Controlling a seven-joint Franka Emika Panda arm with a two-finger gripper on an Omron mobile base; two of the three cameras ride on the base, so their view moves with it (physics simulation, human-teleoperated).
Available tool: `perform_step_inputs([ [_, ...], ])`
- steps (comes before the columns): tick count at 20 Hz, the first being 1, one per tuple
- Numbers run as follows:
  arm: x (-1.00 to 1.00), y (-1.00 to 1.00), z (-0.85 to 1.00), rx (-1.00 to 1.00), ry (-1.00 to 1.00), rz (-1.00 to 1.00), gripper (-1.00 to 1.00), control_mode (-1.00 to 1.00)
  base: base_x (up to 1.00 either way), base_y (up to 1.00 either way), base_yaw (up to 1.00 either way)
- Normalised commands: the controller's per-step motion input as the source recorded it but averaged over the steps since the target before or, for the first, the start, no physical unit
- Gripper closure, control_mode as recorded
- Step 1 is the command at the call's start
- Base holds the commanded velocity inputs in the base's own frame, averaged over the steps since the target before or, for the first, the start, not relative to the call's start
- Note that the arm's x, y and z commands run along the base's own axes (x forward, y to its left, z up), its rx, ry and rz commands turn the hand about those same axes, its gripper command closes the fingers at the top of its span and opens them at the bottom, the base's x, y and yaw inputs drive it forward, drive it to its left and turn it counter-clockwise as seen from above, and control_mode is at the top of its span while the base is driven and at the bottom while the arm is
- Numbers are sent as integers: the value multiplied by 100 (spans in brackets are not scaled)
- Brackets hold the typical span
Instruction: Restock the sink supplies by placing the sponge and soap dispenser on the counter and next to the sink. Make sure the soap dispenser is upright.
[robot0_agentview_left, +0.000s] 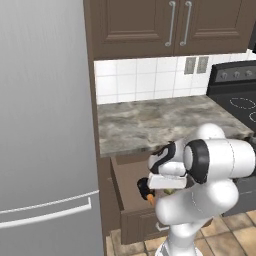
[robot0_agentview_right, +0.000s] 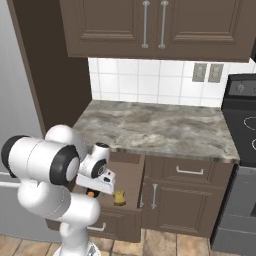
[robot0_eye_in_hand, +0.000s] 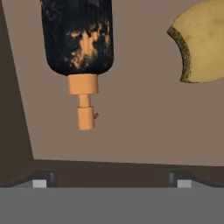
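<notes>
Hand view: sponge (robot0_eye_in_hand: 204, 41) cut off by frame

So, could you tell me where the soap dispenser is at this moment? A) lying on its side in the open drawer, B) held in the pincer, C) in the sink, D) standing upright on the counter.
A: the soap dispenser lies on its side on the floor of the open drawer, near the sponge, below the open pincer.

One soap dispenser (robot0_eye_in_hand: 78, 37) and one sponge (robot0_eye_in_hand: 202, 41) lie in a single open drawer (robot0_agentview_right: 131, 172), lower centre; two upper cabinet doors, apparently two wall outlets (robot0_agentview_right: 208, 73) at upper right.
</notes>
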Motion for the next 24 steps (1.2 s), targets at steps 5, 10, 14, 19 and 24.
perform_step_inputs([
  [5, 0, 34, -19, -4, -5, 0, -100, -100, 0, 0, 0],
  [10, 0, 21, -29, -6, 0, 0, -100, -100, 0, 0, 0],
  [14, 0, 0, -26, -2, -8, 0, -100, -100, 0, 0, 0],
  [19, 0, 1, -15, -2, -14, 0, -100, -100, 0, 0, 0],
  [24, 0, 14, -23, -5, -15, 0, -100, -100, 0, 0, 0],
])
